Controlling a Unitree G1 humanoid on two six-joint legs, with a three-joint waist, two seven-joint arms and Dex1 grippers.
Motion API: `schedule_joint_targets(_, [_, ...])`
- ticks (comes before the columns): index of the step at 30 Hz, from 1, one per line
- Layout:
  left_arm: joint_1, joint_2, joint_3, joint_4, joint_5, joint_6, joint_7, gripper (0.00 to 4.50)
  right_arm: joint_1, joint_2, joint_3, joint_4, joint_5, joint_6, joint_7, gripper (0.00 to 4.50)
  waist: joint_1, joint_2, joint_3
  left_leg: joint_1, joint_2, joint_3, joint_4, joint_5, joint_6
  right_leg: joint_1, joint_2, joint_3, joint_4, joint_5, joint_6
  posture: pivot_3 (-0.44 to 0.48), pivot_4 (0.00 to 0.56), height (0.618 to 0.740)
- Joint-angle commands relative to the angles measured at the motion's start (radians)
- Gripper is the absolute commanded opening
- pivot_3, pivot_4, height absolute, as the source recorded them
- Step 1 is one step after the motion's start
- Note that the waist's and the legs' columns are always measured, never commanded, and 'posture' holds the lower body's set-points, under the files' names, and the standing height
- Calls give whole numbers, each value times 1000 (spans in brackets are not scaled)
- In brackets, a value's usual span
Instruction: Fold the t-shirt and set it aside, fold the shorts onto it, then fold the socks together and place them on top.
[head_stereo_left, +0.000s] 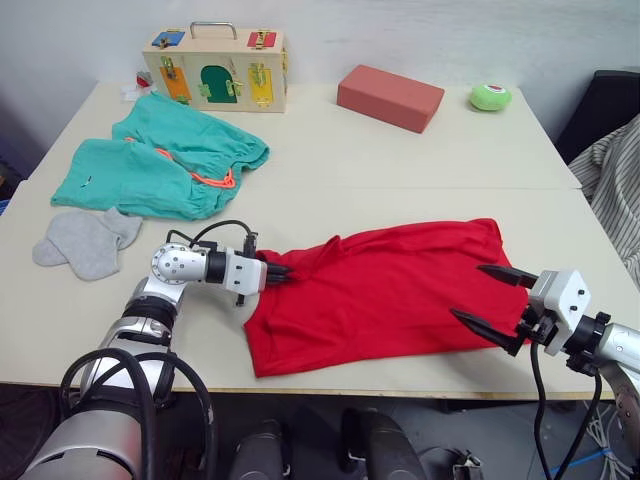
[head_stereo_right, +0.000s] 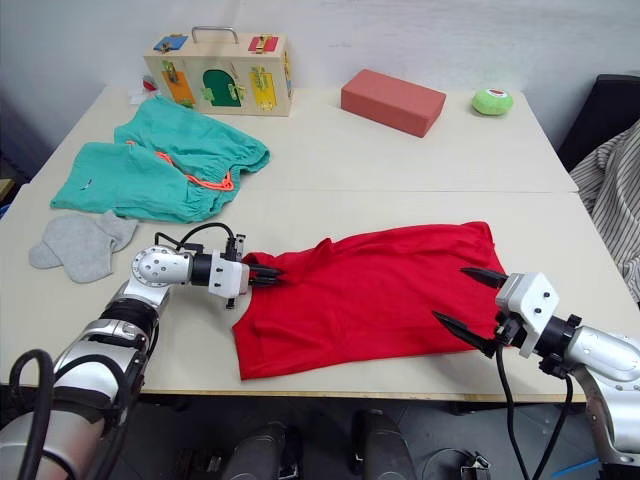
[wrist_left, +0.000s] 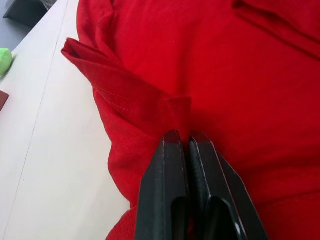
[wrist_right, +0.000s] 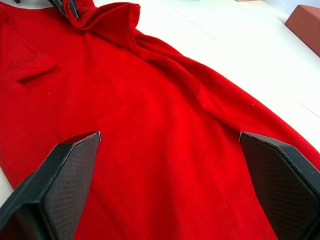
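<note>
The red t-shirt (head_stereo_left: 385, 290) lies partly folded and rumpled on the near half of the table. My left gripper (head_stereo_left: 280, 272) is at its left edge, shut on a raised fold of the red cloth (wrist_left: 170, 107). At the shirt's right edge my right gripper (head_stereo_left: 467, 290) stands wide open, and its fingers (wrist_right: 75, 152) straddle the cloth without holding it. The teal shorts (head_stereo_left: 160, 165) with an orange drawstring lie flat at the far left. The grey socks (head_stereo_left: 88, 240) rest in front of them, near the left edge.
A wooden latch box (head_stereo_left: 215, 68), a salmon brick-shaped block (head_stereo_left: 390, 97) and a green ball (head_stereo_left: 490, 97) stand along the far side of the table (head_stereo_left: 400, 180). Striped fabric (head_stereo_left: 615, 180) hangs beyond the table's right edge.
</note>
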Motion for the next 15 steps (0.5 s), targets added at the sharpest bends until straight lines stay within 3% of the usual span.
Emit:
schedule_joint_targets(1, [-22, 22, -15, 5, 8, -20, 1, 35, 3, 8, -15, -12, 9, -10, -10, 4500, -1, 0, 0, 0, 0, 0, 0, 0, 0, 0, 0, 0, 0, 0, 0, 0, 150, 740])
schedule_joint_targets(3, [-24, 24, -21, 3, -3, -19, -15, 35, 0, 11, -13, -10, 6, -9, -11, 4500, -1, 0, 0, 0, 0, 0, 0, 0, 0, 0, 0, 0, 0, 0, 0, 0, 150, 740])
schedule_joint_targets(6, [-24, 12, 15, -2, -84, 50, -84, 751, -4, 15, -9, -8, 4, -7, -14, 4500, 0, 0, 0, 0, 0, 0, 0, 0, 0, 0, 0, 0, 0, 0, 0, 0, 150, 740])
schedule_joint_targets(15, [-44, 19, 152, -31, -250, 411, -168, 3545, -1, 19, -10, -10, 10, -1, -23, 4500, 0, 0, 0, 0, 0, 0, 0, 0, 0, 0, 0, -1, 0, 0, 0, 0, 150, 740])
